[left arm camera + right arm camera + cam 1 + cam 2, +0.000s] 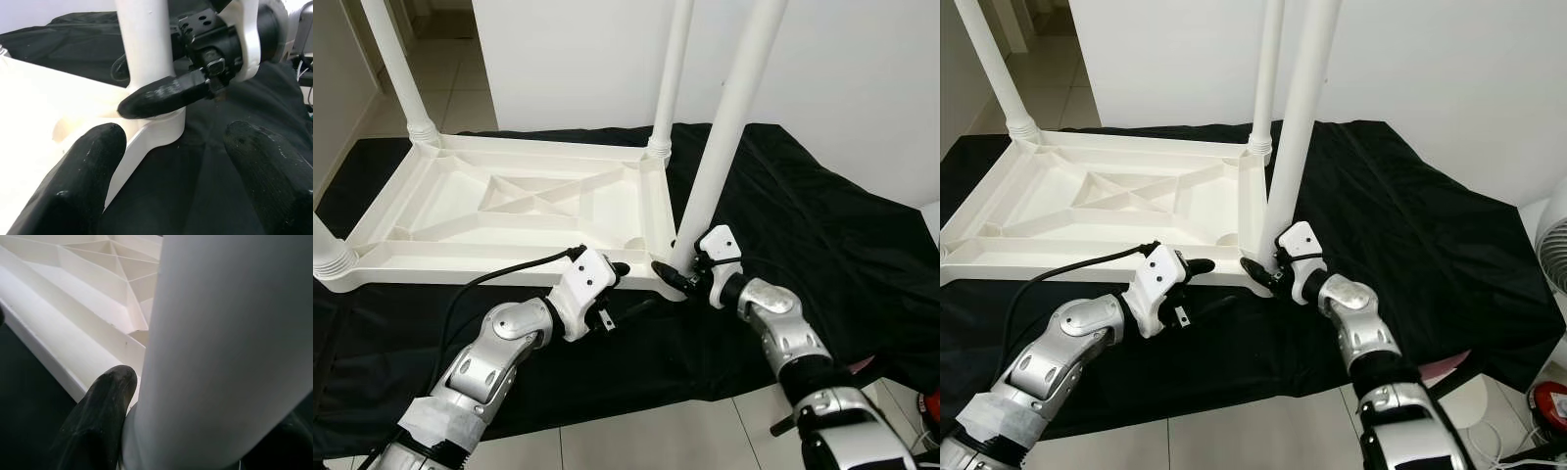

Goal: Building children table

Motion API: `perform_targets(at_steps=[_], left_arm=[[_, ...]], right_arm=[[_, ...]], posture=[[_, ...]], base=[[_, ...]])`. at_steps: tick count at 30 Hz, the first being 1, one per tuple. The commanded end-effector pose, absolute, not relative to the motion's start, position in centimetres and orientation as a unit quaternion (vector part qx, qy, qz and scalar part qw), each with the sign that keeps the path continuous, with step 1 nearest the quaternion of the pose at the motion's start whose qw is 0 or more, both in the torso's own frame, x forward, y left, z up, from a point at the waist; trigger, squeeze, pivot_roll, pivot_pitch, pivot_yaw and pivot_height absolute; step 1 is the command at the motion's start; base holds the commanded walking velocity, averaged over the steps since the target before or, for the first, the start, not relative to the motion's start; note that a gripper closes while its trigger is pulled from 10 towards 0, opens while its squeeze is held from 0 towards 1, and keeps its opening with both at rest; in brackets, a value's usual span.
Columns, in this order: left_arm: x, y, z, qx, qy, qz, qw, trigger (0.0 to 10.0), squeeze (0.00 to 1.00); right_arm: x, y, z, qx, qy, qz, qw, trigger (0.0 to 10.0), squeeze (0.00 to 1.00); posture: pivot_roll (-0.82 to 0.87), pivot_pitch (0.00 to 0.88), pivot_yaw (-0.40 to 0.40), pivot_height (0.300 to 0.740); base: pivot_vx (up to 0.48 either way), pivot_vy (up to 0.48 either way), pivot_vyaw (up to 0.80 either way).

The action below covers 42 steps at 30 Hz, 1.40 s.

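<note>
A white plastic children's table (509,211) lies upside down on a black cloth (822,245). Two legs stand at its far corners, one (406,73) on the left and one (671,69) on the right, and a third (328,250) rises at the near left corner. My right gripper (683,266) is shut on the base of the fourth leg (729,127), which stands slightly tilted in the near right corner socket. In the right wrist view that leg (220,357) is pressed against a finger (98,426). My left gripper (636,286) is open just left of that corner, at the table's front edge.
A white wall (842,78) stands behind the table. Pale tiled floor (646,436) runs along the cloth's near edge. A black cable (499,274) loops from my left arm over the table's front rim. A white fan (1552,245) and a red object (1549,406) sit at the far right.
</note>
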<state>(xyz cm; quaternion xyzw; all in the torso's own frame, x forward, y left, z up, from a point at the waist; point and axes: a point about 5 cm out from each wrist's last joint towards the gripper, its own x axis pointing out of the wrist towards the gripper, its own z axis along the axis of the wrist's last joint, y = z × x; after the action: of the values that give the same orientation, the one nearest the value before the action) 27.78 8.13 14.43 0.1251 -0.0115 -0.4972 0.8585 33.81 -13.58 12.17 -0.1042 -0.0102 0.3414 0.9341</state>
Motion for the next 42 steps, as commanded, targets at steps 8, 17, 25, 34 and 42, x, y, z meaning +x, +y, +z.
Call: perform_targets(at_steps=[8, 17, 25, 34, 42], left_arm=[[27.5, 8.0, 14.2, 0.121, -0.002, -0.519, 0.846, 10.0, 0.0], [27.7, 8.1, 14.3, 0.122, -0.004, -0.518, 0.847, 10.0, 0.0], [28.1, 8.1, 14.5, 0.124, -0.005, -0.519, 0.845, 10.0, 0.0], [27.8, 7.9, 14.2, 0.124, 0.001, -0.531, 0.838, 10.0, 0.0], [28.1, 7.7, 14.4, 0.121, -0.005, -0.529, 0.84, 10.0, 0.0]], right_arm=[[32.9, -12.4, 11.6, -0.024, -0.011, 0.164, 0.986, 10.0, 0.0], [31.3, -10.6, 11.7, 0.029, -0.029, 0.03, 0.999, 10.0, 0.0], [30.7, -11.5, 12.2, 0.028, -0.03, -0.004, 0.999, 10.0, 0.0], [29.7, -11.0, 12.9, 0.036, -0.051, 0.009, 0.998, 10.0, 1.0], [29.3, -11.0, 13.6, 0.039, -0.06, 0.079, 0.994, 10.0, 0.57]], posture=[[0.05, 0.029, -0.048, 0.74], [0.04, 0.013, -0.037, 0.74], [0.02, 0.032, -0.02, 0.74], [0.0, 0.037, -0.014, 0.74], [-0.01, 0.038, -0.025, 0.74]], base=[[0.0, 0.0, 0.0], [0.0, 0.0, 0.0], [0.0, 0.0, 0.0], [0.0, 0.0, 0.0], [0.0, 0.0, 0.0]])
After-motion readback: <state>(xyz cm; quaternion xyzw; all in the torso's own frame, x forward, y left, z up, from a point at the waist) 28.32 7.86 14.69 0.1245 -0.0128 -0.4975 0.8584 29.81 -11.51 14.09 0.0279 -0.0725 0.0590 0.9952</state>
